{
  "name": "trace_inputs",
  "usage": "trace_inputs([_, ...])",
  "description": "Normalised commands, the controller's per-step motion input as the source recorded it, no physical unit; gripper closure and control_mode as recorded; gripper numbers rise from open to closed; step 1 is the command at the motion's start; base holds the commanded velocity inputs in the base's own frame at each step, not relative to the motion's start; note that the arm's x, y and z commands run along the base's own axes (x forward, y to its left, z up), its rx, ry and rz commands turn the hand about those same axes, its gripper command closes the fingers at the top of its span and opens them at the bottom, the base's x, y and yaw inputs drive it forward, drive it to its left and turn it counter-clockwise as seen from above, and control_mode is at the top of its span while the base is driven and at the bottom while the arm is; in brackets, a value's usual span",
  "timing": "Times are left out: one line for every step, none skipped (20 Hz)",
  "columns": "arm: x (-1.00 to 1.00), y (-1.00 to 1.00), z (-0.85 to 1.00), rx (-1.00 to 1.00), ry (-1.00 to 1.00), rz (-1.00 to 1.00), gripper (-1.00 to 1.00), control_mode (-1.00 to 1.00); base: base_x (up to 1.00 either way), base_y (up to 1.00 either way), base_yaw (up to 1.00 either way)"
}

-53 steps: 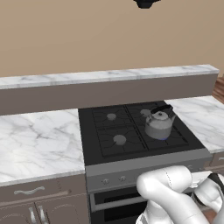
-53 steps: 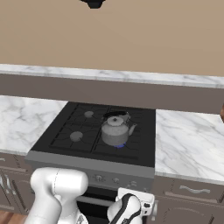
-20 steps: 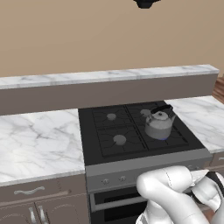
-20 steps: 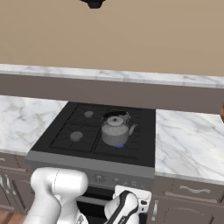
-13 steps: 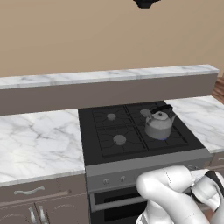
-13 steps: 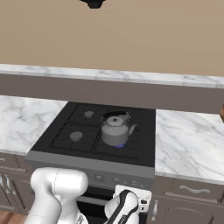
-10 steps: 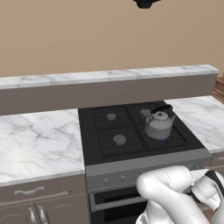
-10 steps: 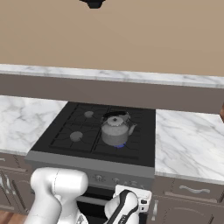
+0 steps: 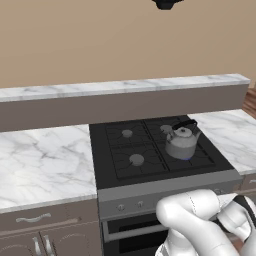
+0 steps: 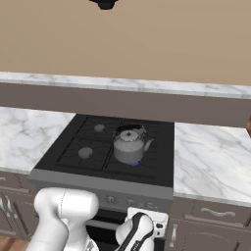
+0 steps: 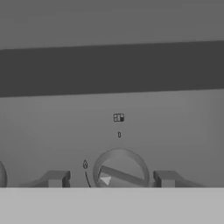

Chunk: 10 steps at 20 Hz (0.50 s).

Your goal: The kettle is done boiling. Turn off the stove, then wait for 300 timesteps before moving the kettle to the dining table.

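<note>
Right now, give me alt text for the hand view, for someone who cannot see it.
A round stove knob on the grey steel front panel sits close up between the gripper's two grey fingertips, which flank it without visibly touching. Small markings are printed above the knob, and a dark band crosses the panel higher up.

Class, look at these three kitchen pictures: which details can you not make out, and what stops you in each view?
- Hand view: the lower part of the round grey steel knob is cut off at the bottom, so it is unclear whether the hand touches it.
- Hand view: the small printed marks above the knob are too tiny to read.
- Left base view: the white arm hides part of the black four-burner stove front panel.
</note>
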Motion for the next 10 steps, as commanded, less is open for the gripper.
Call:
trace_inputs([0.03,0.17,0.00,0.00,0.00,0.00,1.00,-1.00,0.00,0.00,0.00])
trace_inputs([0.02,0.10,0.00,0.00,0.00,0.00,1.00,-1.00,0.00,0.00,0.00])
trace_inputs([0.02,0.09,0.00,0.00,0.00,0.00,1.00,-1.00,0.00,0.00,0.00])
trace_inputs([0.01,0.06,0.00,0.00,0.00,0.00,1.00,-1.00,0.00,0.00,0.00])
trace_inputs([0.00,0.04,0.00,0.00,0.00,0.00,1.00,-1.00,0.00,0.00,0.00])
trace_inputs([0.00,0.00,0.03,0.00,0.00,0.00,1.00,-1.00,0.00,0.00,0.00])
trace_inputs([0.00,0.02,0.02,0.00,0.00,0.00,1.00,-1.00,0.00,0.00,0.00])
trace_inputs([0.00,0.00,0.03,0.00,0.00,0.00,1.00,-1.00,0.00,0.00,0.00])
trace_inputs([0.00,0.00,0.01,0.00,0.00,0.00,1.00,-1.00,0.00,0.00,0.00])
trace_inputs([0.00,0.00,0.00,0.00,0.00,0.00,1.00,-1.00,0.00,0.00,0.00])
